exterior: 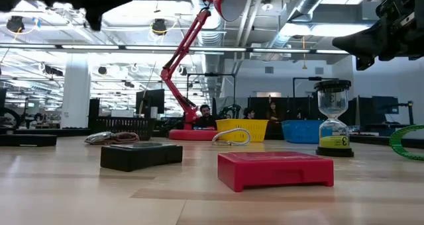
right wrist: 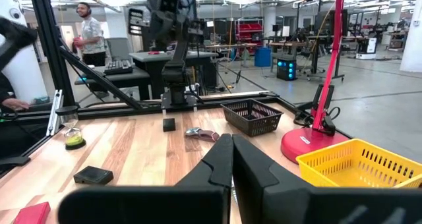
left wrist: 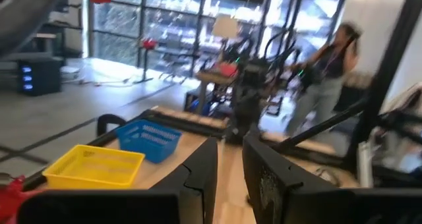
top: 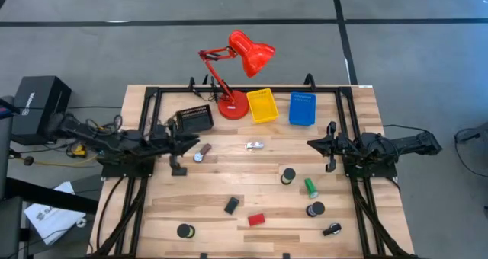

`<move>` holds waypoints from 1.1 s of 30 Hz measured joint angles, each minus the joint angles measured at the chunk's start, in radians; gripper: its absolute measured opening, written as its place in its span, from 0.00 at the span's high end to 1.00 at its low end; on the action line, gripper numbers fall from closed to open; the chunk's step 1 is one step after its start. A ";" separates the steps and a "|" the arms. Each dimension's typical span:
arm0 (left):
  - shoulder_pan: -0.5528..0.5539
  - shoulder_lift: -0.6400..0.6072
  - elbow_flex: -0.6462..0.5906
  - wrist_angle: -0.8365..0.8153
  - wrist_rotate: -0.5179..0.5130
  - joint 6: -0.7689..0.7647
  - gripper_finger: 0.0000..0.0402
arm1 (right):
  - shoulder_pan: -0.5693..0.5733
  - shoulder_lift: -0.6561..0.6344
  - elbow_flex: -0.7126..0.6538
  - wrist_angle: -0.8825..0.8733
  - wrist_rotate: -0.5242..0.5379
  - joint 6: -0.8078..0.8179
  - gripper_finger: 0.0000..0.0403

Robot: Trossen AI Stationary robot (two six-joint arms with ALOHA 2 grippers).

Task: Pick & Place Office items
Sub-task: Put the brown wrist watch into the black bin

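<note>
Wood planks make up the table [top: 229,228], and it sits on a grey floor. At the left side the left gripper [top: 178,167] hangs above the wood, its fingers a little way apart, with nothing between them. Just beside it lies a small round thing with a brown strap [top: 202,152]. Behind that is a black basket [top: 195,119], then a red lamp [top: 244,61], a yellow tray [top: 262,105] and a blue tray [top: 302,108] (all at the back edge). Near the front are a black-capped sand timer [top: 184,231], a black block [top: 232,205] and a red block [top: 256,219]. In the middle lies a silver watch [top: 255,145]. Farther right are a second sand timer [top: 287,175], a green cylinder [top: 311,187] and a third sand timer [top: 316,209], well apart from both arms. At the right side the right gripper [top: 329,166] hangs with its fingers pressed together, holding nothing.
</note>
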 joint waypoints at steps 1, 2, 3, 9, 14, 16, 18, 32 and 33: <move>-0.015 0.058 0.045 -0.026 -0.026 0.008 0.83 | 0.000 0.000 0.000 0.000 0.000 0.000 1.00; -0.031 0.116 0.092 -0.063 -0.056 0.018 0.83 | 0.000 0.000 0.000 0.000 0.000 0.000 1.00; -0.045 0.173 0.138 -0.105 -0.087 0.027 0.83 | 0.000 0.000 0.000 0.000 0.000 0.000 1.00; -0.079 0.453 0.356 -0.314 -0.225 0.056 0.83 | 0.000 0.000 0.002 -0.008 0.000 0.000 1.00; -0.066 0.566 0.393 -0.318 -0.229 0.168 0.83 | 0.000 0.000 0.002 -0.010 0.000 0.000 1.00; -0.066 0.590 0.392 -0.316 -0.224 0.184 0.83 | 0.000 0.000 0.002 -0.010 0.000 0.000 1.00; -0.066 0.607 0.392 -0.312 -0.224 0.184 0.83 | 0.000 0.000 0.002 -0.011 0.000 0.000 1.00; -0.062 0.608 0.392 -0.212 -0.171 0.176 0.83 | 0.000 0.000 0.002 -0.012 0.000 0.056 1.00; -0.059 0.606 0.393 -0.199 -0.172 0.176 0.83 | 0.000 0.000 0.002 -0.012 0.000 0.056 1.00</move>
